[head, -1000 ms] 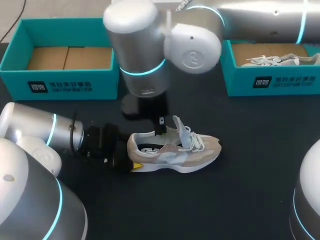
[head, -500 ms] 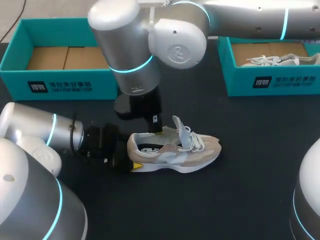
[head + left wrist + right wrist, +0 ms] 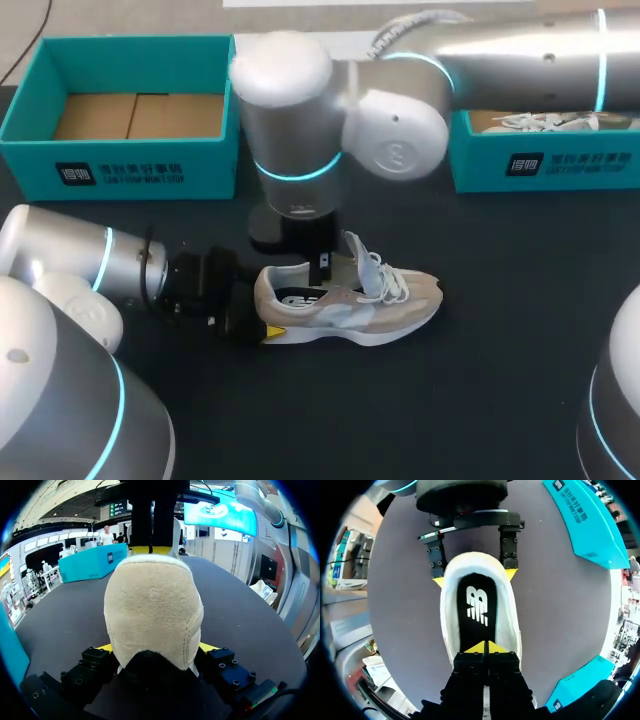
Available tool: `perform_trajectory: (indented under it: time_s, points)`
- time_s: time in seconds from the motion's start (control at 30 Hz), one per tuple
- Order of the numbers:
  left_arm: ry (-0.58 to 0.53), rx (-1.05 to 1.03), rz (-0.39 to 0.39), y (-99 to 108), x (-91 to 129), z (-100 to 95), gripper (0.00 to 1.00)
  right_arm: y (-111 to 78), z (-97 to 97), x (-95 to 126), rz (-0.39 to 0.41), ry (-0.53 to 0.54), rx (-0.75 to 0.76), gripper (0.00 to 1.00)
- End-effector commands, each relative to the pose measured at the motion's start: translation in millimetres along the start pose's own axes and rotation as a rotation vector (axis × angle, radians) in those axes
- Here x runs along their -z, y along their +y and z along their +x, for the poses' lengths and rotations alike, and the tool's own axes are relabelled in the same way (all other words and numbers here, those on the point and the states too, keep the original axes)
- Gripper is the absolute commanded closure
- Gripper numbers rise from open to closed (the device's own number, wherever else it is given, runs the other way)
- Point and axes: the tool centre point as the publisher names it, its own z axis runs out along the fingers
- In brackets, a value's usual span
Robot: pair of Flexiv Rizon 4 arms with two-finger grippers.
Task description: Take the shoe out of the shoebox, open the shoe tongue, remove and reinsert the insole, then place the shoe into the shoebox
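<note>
A beige and white shoe (image 3: pixel 350 305) lies on its sole on the dark table, toe to the right, tongue and laces raised. My left gripper (image 3: pixel 262 312) comes in from the left and is shut on the shoe's heel (image 3: pixel 152 610), one yellow tip against each side. My right gripper (image 3: pixel 320 262) hangs over the shoe's opening. In the right wrist view it (image 3: pixel 485 647) is shut, tips together just above the black insole (image 3: pixel 477 615), with nothing visibly held. The left gripper (image 3: pixel 474 577) clamps the heel ahead of it.
An open teal shoebox (image 3: pixel 120 165) with a cardboard floor stands at the back left. A second teal box (image 3: pixel 540 165) at the back right holds another shoe (image 3: pixel 545 120). The right arm's bulky wrist (image 3: pixel 300 120) looms over the table's middle.
The right arm's wrist swung left, then back right, and its gripper dipped slightly lower into the shoe's opening. The shoe and the left arm stayed still.
</note>
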Motion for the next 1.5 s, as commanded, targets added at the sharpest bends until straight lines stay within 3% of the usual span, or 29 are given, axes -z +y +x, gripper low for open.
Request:
perform_trajectory:
  time_s: [0.03, 0.5, 0.57, 0.67, 0.87, 1.17, 1.27, 1.37, 1.43, 1.5]
  points:
    - [0.000, -0.001, 0.000, 2, 0, 0.9, 1.00, -5.5, 1.4, -16, -0.076, 0.002, 0.000, 1.00]
    - [0.000, -0.001, 0.000, 2, 0, 0.9, 1.00, 0.7, -5.8, -43, -0.114, 0.036, 0.022, 1.00]
    - [0.000, -0.001, 0.000, 2, 0, 0.9, 1.00, 1.8, -5.9, -42, -0.125, 0.036, 0.022, 0.73]
    - [0.000, -0.001, 0.000, 2, 0, 0.9, 1.00, 3.5, -6.3, -42, -0.128, 0.036, 0.021, 0.55]
    - [0.000, -0.001, 0.000, 2, 0, 0.9, 1.00, 7.6, -9.1, -50, -0.129, 0.031, 0.018, 0.51]
    - [0.000, -0.001, 0.000, 2, 0, 0.9, 1.00, 18.1, -9.4, -70, -0.142, 0.080, 0.044, 0.53]
    - [0.000, -0.001, 0.000, 2, 0, 0.9, 1.00, 20.5, -3.3, -76, -0.148, 0.103, 0.048, 0.59]
    - [0.000, -0.001, 0.000, 2, 0, 0.9, 1.00, 21.1, 4.4, -80, -0.155, 0.124, 0.043, 0.76]
    - [0.000, -0.001, 0.000, 2, 0, 0.9, 1.00, 20.9, 9.7, -81, -0.156, 0.134, 0.033, 1.00]
    - [0.000, -0.001, 0.000, 2, 0, 0.9, 1.00, 20.6, 14.6, -81, -0.158, 0.142, 0.025, 1.00]
